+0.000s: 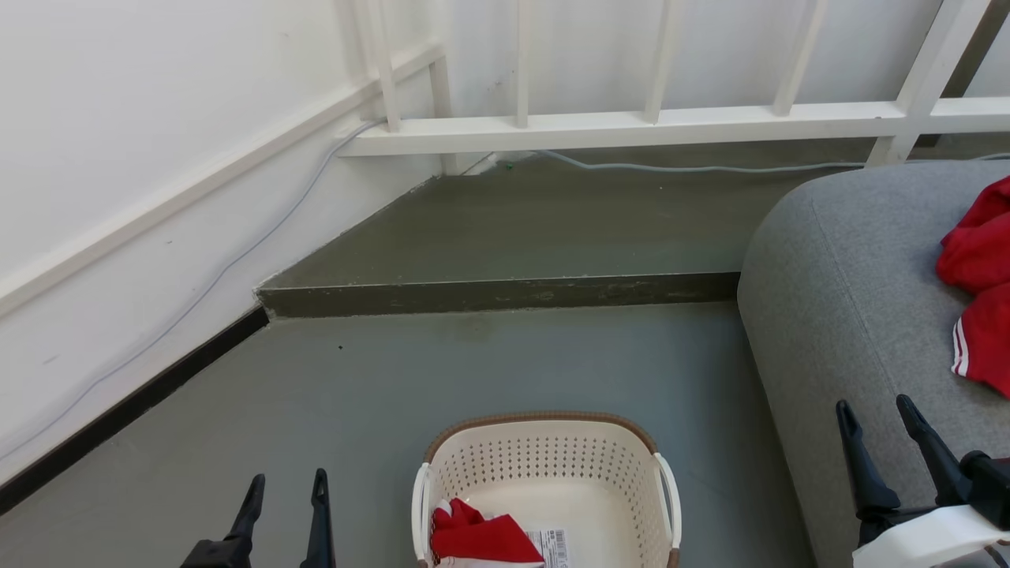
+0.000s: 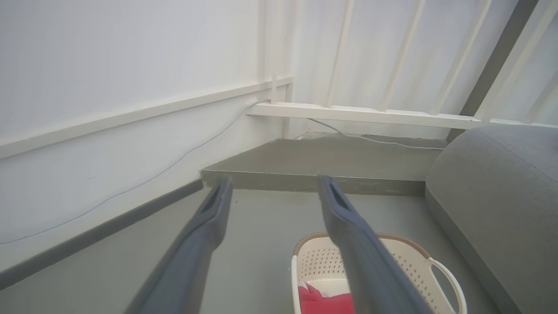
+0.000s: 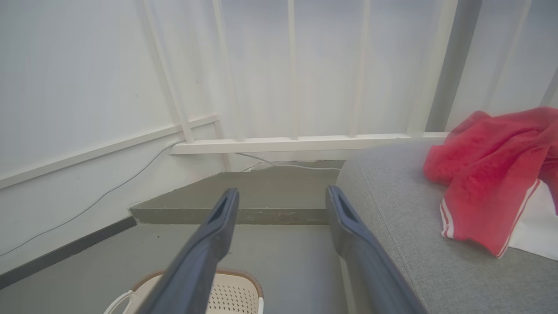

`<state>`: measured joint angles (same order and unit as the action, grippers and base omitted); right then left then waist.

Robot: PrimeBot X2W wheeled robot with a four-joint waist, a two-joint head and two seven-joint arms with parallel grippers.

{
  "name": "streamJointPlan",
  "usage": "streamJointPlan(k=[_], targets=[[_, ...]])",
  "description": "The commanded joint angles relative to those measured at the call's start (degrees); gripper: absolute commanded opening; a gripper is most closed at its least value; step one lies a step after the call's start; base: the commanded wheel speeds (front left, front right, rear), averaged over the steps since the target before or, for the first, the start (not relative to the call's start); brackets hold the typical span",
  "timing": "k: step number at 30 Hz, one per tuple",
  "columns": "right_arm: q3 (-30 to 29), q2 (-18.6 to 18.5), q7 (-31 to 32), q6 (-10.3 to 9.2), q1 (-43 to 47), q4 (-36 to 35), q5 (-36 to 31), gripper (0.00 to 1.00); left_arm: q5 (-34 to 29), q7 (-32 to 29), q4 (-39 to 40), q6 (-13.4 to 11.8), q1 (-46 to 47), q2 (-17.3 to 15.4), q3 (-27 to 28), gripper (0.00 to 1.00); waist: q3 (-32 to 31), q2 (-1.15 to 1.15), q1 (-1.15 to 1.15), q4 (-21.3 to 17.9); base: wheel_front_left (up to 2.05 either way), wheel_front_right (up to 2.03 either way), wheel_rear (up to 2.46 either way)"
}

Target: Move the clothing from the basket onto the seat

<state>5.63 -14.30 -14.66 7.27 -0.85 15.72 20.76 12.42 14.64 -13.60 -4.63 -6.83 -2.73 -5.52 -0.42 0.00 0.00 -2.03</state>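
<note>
Sofa: grey, at the right of the head view, its rounded end near the basket. Red clothes with white stripe trim lie heaped on the cushion. In the right wrist view something white shows under the heap's lower edge.

Floor: grey, with a raised step behind.

Basket: stands on the floor just left of the sofa. One red garment lies crumpled in its near left corner, touching a paper label. The frame cuts off the near end of the basket, so I cannot tell whether more lies there.

Left pincer: fingers apart, empty, left of the basket.

Right pincer: fingers spread, empty, by the sofa's front edge.

Judgement: the task is partly done, and the step in hand is fetching the garment in the basket. The left pincer looks nearer that corner. The next move calls for lowering inside the rim with the fingers kept spread to straddle a raised fold. It should then close on fabric only, clear of the label and the perforated wall.
</note>
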Motion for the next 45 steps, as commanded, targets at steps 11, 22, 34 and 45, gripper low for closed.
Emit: streamJointPlan(k=[11,22,34,45], targets=[[1.39,-3.76,-0.34,0.22,-5.14,-4.22,2.23,1.00,2.49,0.36,-0.30,-3.19,4.94,-0.15,-5.16,1.00,7.47,0.00,0.00,-1.04,0.00,0.00,0.00],[2.72,-7.67,-0.34,0.22,-11.46,-7.33,5.40,1.00,6.00,0.36,-4.63,-7.18,13.79,-0.15,-15.71,1.00,18.22,0.00,0.00,-2.80,0.00,0.00,0.00],[5.59,-9.50,-0.34,0.22,-18.96,-10.87,9.07,1.00,10.53,0.36,-17.21,-8.02,28.64,-0.15,-27.94,1.00,30.43,0.00,0.00,-6.02,0.00,0.00,0.00],[7.68,-9.22,-0.34,0.22,-23.18,-12.50,10.97,1.00,14.29,-0.96,-35.95,-5.72,43.60,-0.15,-40.92,1.00,37.11,0.00,0.00,-8.34,0.00,0.00,0.00]])
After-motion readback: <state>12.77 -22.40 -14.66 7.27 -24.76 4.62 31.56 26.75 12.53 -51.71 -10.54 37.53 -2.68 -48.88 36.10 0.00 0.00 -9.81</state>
